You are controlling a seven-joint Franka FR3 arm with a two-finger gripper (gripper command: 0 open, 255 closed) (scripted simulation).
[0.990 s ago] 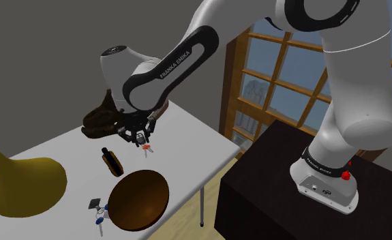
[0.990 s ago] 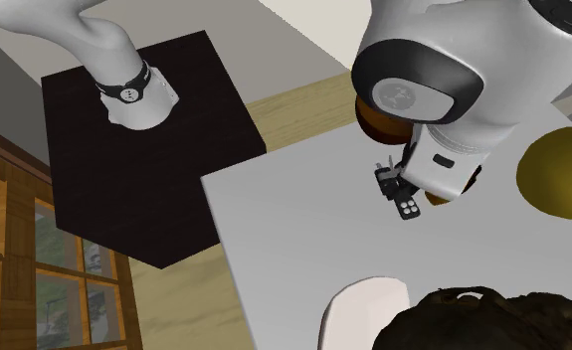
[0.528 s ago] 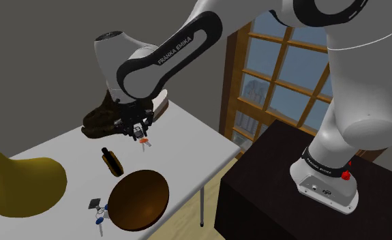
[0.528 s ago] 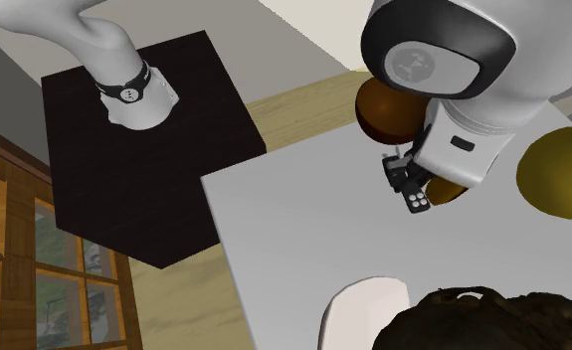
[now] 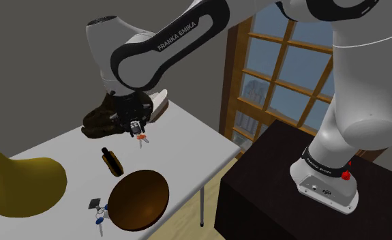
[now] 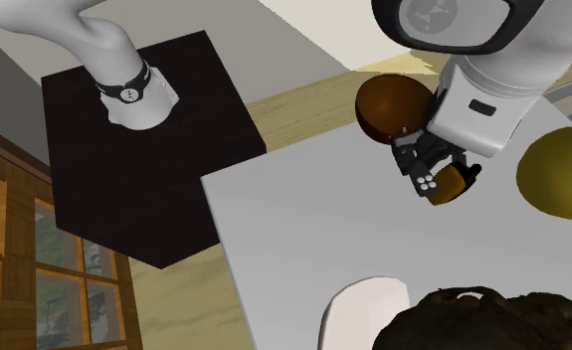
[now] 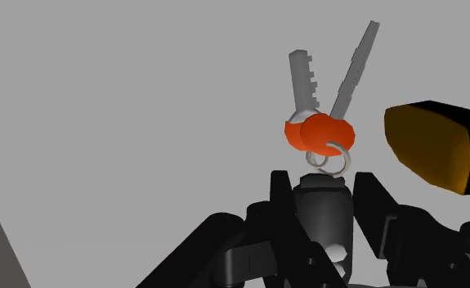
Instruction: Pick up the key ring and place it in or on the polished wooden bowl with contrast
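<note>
The shoulder view looks down from beside and a little behind the stand (image 5: 255, 184), which sits at its 4 o'clock. It faces toward 10 o'clock across the grey table (image 5: 187, 146) from middling range. The second exterior view hangs almost overhead and closer in, with the stand (image 6: 124, 169) at 10 o'clock and the table (image 6: 303, 229) at 5 o'clock. Both share stand, table and brown bowl (image 5: 138, 200). The wrist view peers along the gripper (image 7: 323, 176), past the clasped key ring (image 7: 321, 131), onto the table from close range.
</note>
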